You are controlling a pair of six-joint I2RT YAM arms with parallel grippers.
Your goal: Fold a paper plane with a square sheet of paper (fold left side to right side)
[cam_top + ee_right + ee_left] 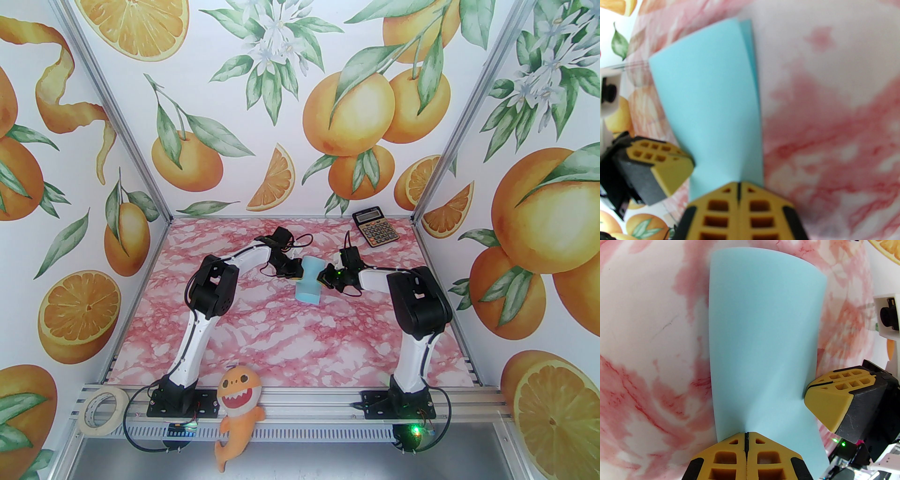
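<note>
pinching opposite edges of the square sheet of paper (764,345) — left pincer (747,435) and right pincer (738,185), both clamped.

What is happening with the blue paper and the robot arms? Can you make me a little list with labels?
paper: light-blue sheet, bent over into two loose layers, above the middle of the pink marble table
left tool: shut, pinching the sheet's left edge
right tool: shut, pinching its right edge
plane shape: not yet made
calculator: far right corner, apart from the paper
front rail: orange shark plush, roll of tape
</note>
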